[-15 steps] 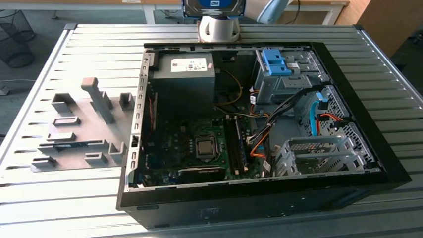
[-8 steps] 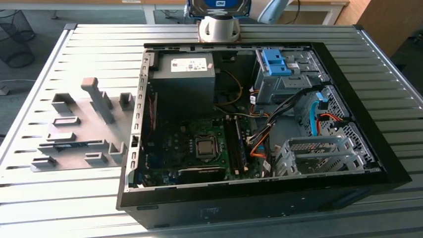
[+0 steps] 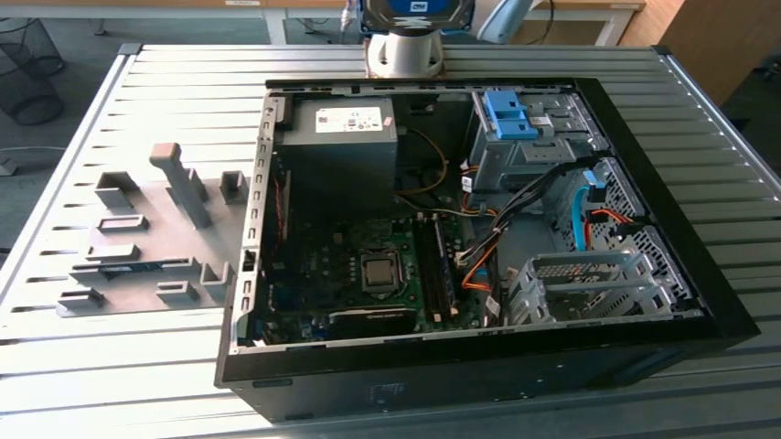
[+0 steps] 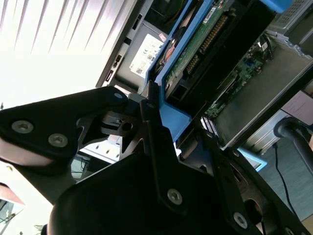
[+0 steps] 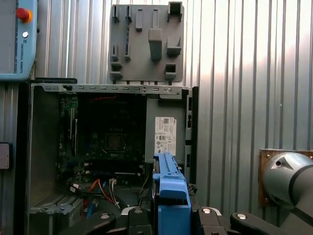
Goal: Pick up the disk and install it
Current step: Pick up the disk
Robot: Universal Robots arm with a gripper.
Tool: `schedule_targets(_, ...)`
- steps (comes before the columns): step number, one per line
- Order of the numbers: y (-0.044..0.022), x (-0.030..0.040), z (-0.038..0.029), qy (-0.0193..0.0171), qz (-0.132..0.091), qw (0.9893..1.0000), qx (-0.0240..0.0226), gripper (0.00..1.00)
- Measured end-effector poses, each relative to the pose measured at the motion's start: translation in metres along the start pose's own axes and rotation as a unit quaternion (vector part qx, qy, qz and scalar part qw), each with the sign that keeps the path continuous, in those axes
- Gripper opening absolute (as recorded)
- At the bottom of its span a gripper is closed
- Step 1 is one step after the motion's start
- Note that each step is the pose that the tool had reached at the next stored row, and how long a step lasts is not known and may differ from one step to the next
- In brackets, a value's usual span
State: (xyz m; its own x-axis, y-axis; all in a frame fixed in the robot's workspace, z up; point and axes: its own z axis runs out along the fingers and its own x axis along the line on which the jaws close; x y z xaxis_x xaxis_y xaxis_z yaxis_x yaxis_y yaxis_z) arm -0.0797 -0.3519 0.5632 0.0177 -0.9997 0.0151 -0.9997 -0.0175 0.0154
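Observation:
My gripper [image 4: 156,115] is shut on the disk [image 4: 195,49], a drive in a bright blue caddy with its green circuit board showing. In the first wrist view the caddy's blue edge [image 5: 171,196] stands upright between the black fingers [image 5: 210,215]. In the exterior view the disk [image 3: 422,11] hangs at the far edge of the table, above the arm's grey base [image 3: 405,50] and behind the open computer case [image 3: 488,366]. Inside the case, a grey drive bay [image 3: 525,160] carries a blue bracket [image 3: 513,114].
A grey fixture plate [image 3: 146,238] with upright pegs lies on the slatted table at the exterior view's left. The case holds a power supply [image 3: 342,146], a motherboard [image 3: 366,265], orange and blue cables [image 3: 586,215] and a metal cage [image 3: 586,283]. A red-buttoned pendant [image 5: 17,39] sits beside the case.

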Motion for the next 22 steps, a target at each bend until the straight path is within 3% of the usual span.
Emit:
schedule_targets(7, -0.0156, 0.0003, -0.0003, 0.0, 0.0, 1.0, 0.0, 0.37)
schedule_targets(13, -0.0373, 0.0007, -0.0006, 0.0, 0.0, 1.0, 0.0, 0.37)
schedule_targets(19, -0.0642, 0.0012, -0.001, 0.0, 0.0, 1.0, 0.0, 0.37)
schedule_targets(22, -0.0679, 0.0029, -0.0009, 0.0, 0.0, 1.0, 0.0, 0.37)
